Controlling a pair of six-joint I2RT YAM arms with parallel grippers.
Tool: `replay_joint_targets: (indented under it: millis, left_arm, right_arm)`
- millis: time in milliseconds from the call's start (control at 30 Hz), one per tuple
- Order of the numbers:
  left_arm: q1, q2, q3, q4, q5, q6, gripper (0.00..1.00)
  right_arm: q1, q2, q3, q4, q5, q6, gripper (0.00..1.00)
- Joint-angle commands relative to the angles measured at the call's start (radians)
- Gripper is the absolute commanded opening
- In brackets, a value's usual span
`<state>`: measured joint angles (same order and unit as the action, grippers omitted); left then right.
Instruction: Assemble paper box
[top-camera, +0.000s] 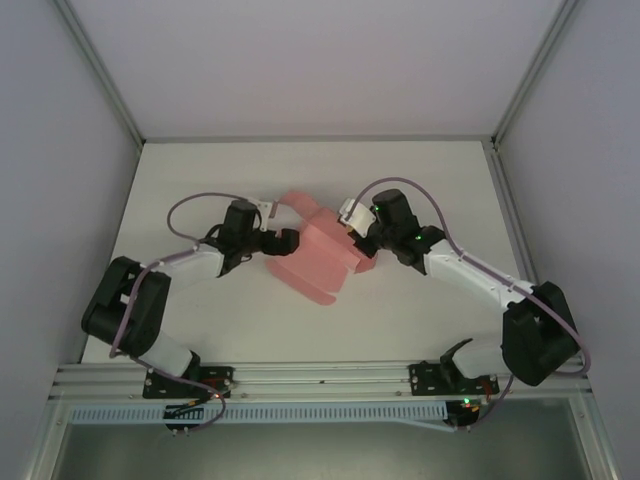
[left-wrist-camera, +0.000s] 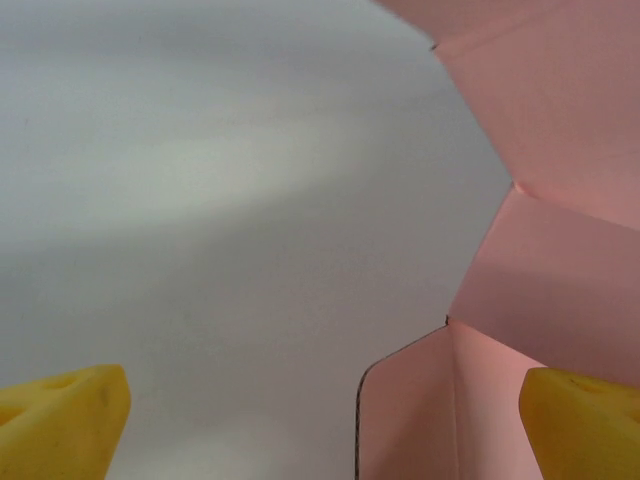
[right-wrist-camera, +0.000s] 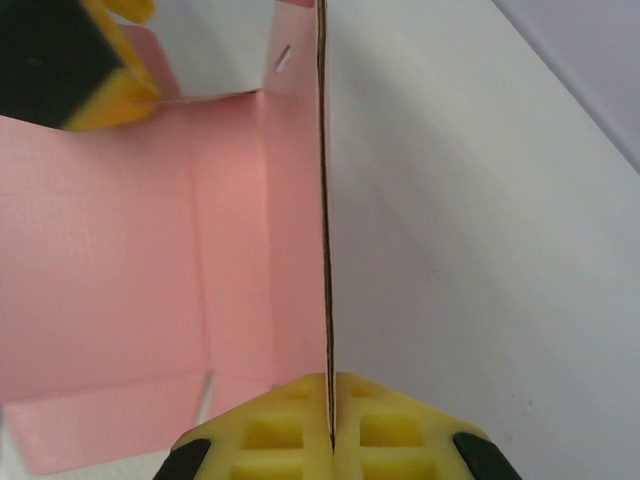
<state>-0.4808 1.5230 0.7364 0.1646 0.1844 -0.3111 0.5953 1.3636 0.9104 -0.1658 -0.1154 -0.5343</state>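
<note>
The half-folded paper box (top-camera: 318, 256) sits in the middle of the overhead frame on the white table (top-camera: 200, 180), between the two arms. It is pink card, partly raised into walls, with one flap trailing toward the upper left and another toward the bottom.

The right gripper (top-camera: 358, 240) meets the box's right side. Its wrist camera shows the yellow pads (right-wrist-camera: 290, 432) pressed together at the bottom of the frame on one upright wall. That wall is seen edge-on as a thin dark line running up the centre.

The left gripper (top-camera: 286, 240) is at the box's left side, spread wide and holding nothing. In its own view one yellow fingertip (left-wrist-camera: 65, 418) sits in the lower-left corner over bare table. The other is in the lower right, in front of a pink panel, and I cannot tell whether it touches.

The card looks very light and thin. It should be stiff along a flat panel but bend readily at the creases, and it would likely crumple or slide across the smooth table if pushed hard.

The safest hold seems to be a pinch on a panel's free edge near a crease, as the right claw has. The open claw could then nudge flaps broadside with a fingertip instead of squeezing them.
</note>
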Motion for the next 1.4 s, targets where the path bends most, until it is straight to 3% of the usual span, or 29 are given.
replay_joint_targets:
  millis: [0,133,233,400,567,733,900,1233,1367]
  left_arm:
    - [-0.009,-0.107,-0.027,-0.08,0.015,-0.028,1.0]
    - [-0.007,-0.21,-0.04,-0.149,-0.001,-0.037,1.0]
    - [0.007,-0.264,-0.029,-0.209,-0.086,-0.063,1.0]
    - [0.118,-0.304,-0.033,-0.243,-0.144,-0.113,1.0]
    - [0.23,-0.282,-0.036,-0.203,-0.103,-0.13,1.0]
    - [0.268,-0.175,-0.003,-0.1,-0.052,-0.133,1.0]
    - [0.308,0.001,0.091,-0.029,0.019,-0.101,1.0]
    - [0.284,0.214,0.164,0.135,0.449,0.14,0.98]
    - [0.228,0.205,0.117,0.176,0.483,0.178,0.96]
  right_arm:
    - [0.019,0.046,0.063,-0.044,0.142,-0.069,0.0]
    - [0.088,0.143,0.089,-0.044,0.351,-0.173,0.0]
    - [0.138,0.22,0.096,0.023,0.512,-0.244,0.0]
    - [0.206,0.268,0.013,0.31,0.691,-0.387,0.0]
    - [0.229,0.259,-0.129,0.652,0.702,-0.523,0.0]
    - [0.253,0.259,-0.218,0.891,0.705,-0.619,0.0]
    - [0.268,0.211,-0.265,0.896,0.643,-0.63,0.0]
    - [0.274,0.216,-0.293,0.913,0.685,-0.637,0.0]
    - [0.273,0.225,-0.267,0.845,0.692,-0.595,0.0]
